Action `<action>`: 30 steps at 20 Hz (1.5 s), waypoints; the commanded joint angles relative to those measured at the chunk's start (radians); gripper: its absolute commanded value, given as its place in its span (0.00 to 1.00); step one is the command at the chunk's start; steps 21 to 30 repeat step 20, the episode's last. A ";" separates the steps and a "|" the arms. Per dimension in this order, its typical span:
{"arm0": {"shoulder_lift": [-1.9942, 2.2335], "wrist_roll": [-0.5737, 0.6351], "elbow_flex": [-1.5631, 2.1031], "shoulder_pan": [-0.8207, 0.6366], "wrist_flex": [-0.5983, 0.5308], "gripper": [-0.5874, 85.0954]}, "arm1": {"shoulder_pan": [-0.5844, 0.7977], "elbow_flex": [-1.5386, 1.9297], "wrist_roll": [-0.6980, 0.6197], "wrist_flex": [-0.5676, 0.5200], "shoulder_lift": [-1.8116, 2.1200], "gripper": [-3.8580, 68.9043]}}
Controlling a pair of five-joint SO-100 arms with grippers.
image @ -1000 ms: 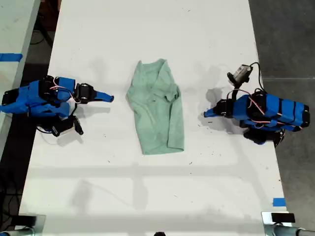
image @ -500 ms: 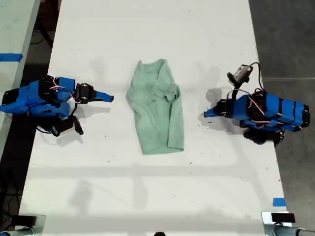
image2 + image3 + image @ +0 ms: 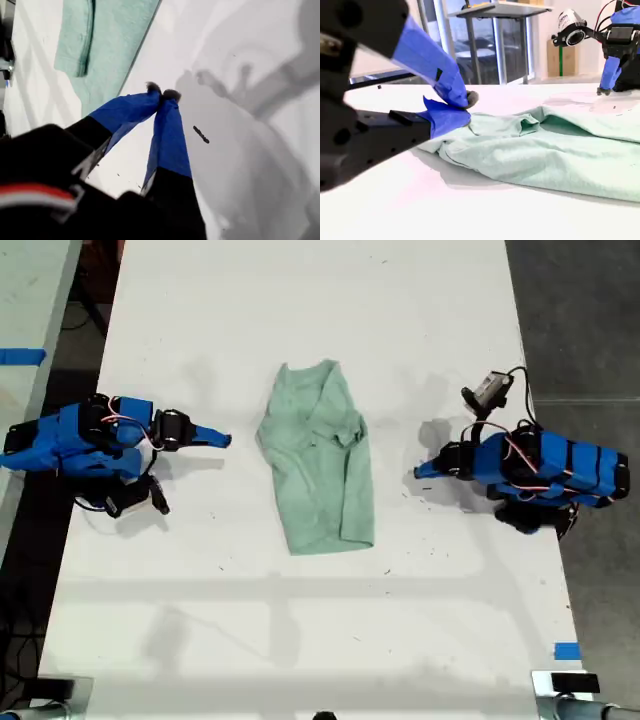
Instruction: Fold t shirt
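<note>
The pale mint-green t shirt [image 3: 320, 455] lies wrinkled on the white table [image 3: 300, 640], folded into a long narrow shape. No gripper touches it. At the exterior view's right, my first gripper [image 3: 420, 472] rests shut and empty, pointing at the shirt. Its wrist view shows the blue fingertips [image 3: 162, 95] pressed together above bare table, with the t shirt [image 3: 110, 40] beyond them. My second gripper [image 3: 225, 440] sits at the exterior view's left, also shut on nothing. In its wrist view the second gripper [image 3: 465, 102] stands just short of the t shirt [image 3: 545, 145].
Blue tape [image 3: 566, 651] marks the table near the exterior view's lower right. A second table with blue tape [image 3: 22, 356] stands past the exterior view's left edge. Dark floor [image 3: 580, 320] lies beyond the right edge. A small camera [image 3: 490, 390] sticks up from the first arm.
</note>
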 commanded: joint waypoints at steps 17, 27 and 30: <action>0.006 -0.037 0.000 -0.009 0.006 0.01 | -0.009 0.055 0.011 -0.005 0.015 0.07; 0.006 -0.077 0.006 -0.029 0.014 0.01 | -0.011 0.055 0.015 -0.003 0.015 0.07; 0.006 -0.077 0.006 -0.029 0.014 0.01 | -0.011 0.055 0.015 -0.003 0.015 0.07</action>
